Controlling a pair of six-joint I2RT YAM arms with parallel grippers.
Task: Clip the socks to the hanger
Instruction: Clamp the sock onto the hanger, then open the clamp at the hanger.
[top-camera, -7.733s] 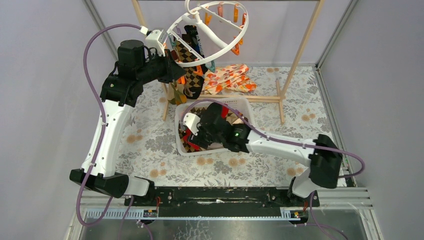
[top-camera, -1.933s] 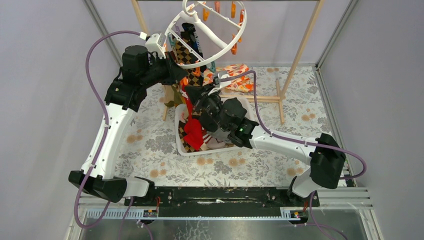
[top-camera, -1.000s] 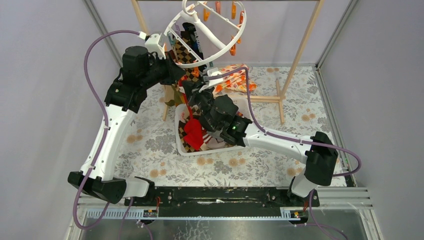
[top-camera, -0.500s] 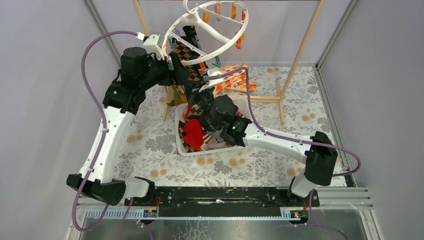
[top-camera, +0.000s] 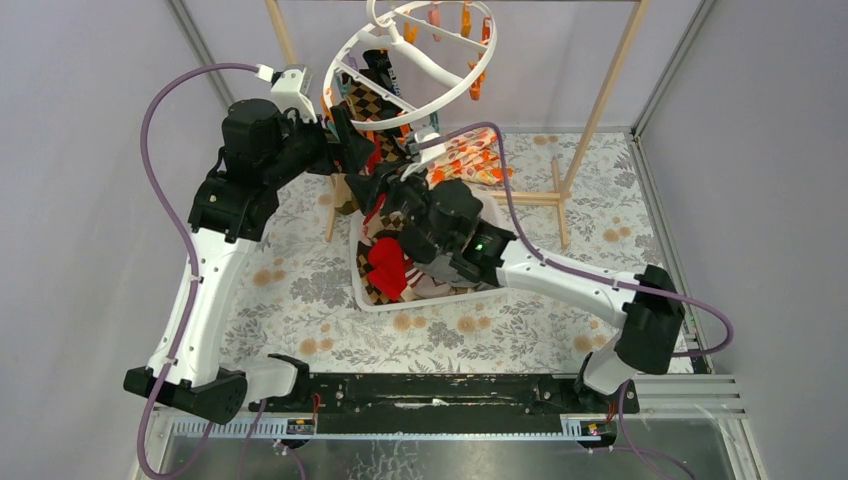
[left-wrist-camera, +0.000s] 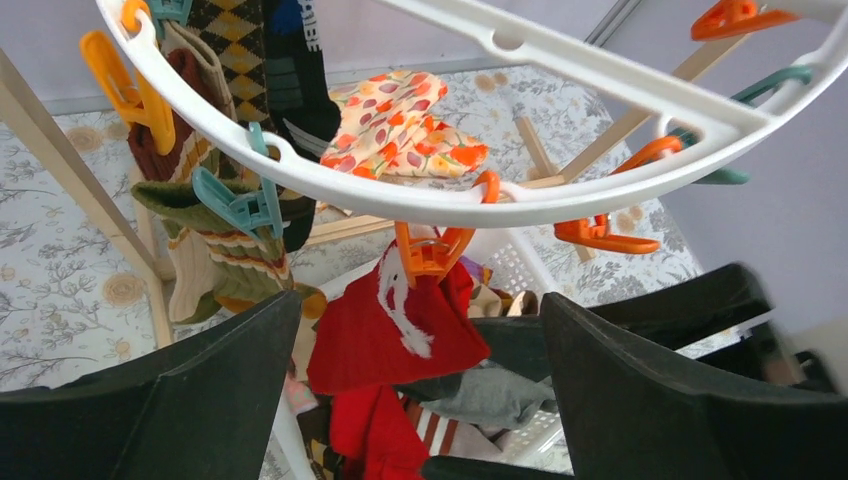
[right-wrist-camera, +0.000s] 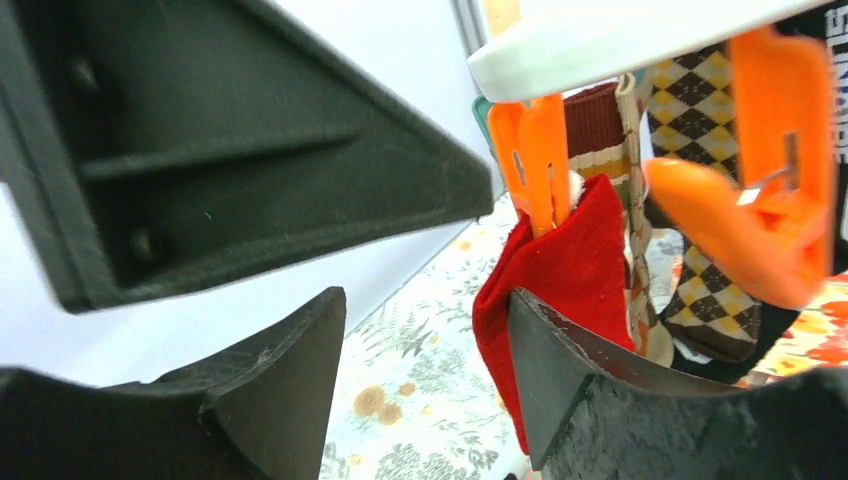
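Note:
The white ring hanger (top-camera: 455, 95) hangs at the back, with an argyle sock (top-camera: 365, 100) and a black sock (left-wrist-camera: 300, 70) clipped on its left side. A red sock (left-wrist-camera: 385, 335) hangs from an orange clip (left-wrist-camera: 432, 255) on the near rim. My left gripper (left-wrist-camera: 420, 305) is open, its jaws wide apart on either side of that clip and touching neither it nor the sock. My right gripper (right-wrist-camera: 425, 300) is open too; the red sock (right-wrist-camera: 570, 260) hangs just beside its right finger. The gap between the right jaws holds nothing.
A white slotted basket (top-camera: 400, 305) with more socks sits under the hanger. The orange floral cloth (top-camera: 470, 155) lies on the wooden frame's (top-camera: 600, 100) low bar. An olive striped sock (left-wrist-camera: 215, 260) hangs on a teal clip. Both arms crowd the hanger's left rim.
The left gripper has opened. The left one let go of the orange clip. The right one released the red sock, which now hangs from the clip.

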